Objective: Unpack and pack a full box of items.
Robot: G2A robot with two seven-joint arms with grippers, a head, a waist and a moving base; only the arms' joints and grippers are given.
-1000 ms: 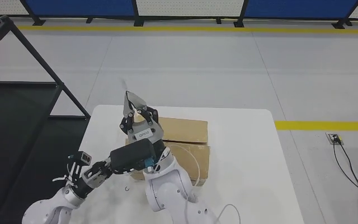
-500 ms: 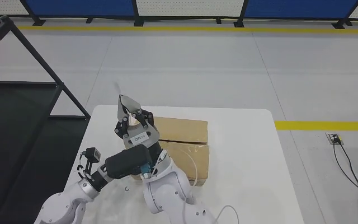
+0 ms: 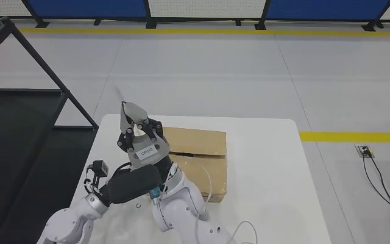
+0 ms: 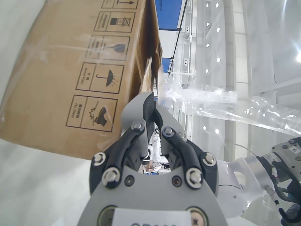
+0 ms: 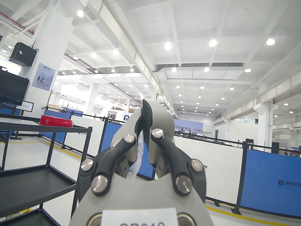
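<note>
- Cardboard box [image 3: 198, 143] flat on the white worktop [image 3: 262, 183], top flaps down, handling symbols printed on the end facing the left wrist camera.
- Clear tape [image 4: 211, 97] running as a crinkled strip from the box's upper edge out into the air above the worktop.
- Right jaws high over the worktop's far-left part, tips pointing up, pinched shut on the tape. A ragged bit of film pokes past the tips and more hangs down between the fingers [image 5: 150, 111].
- Left jaws low, just beside the box's printed end near its upper corner, pads [image 4: 149, 109] pressed together. Tape strip starting just past the tips; film caught between the pads or not, impossible to tell.
- Box itself gripped by neither pair: close to the left jaws, well below and aside from the right jaws.
- In the top view, arm links lying across the box's near-left corner and hiding it.
- Black metal rack [image 3: 36, 91] on the floor off the worktop's left side.
- Red object [image 5: 56, 121] on top of a black shelf frame, in the right wrist view.
- Blue barrier panels [image 3: 207, 7] across the far floor, a yellow floor line [image 3: 341, 136] off to the right, and a cable [image 3: 375, 174] on the floor beyond it.
</note>
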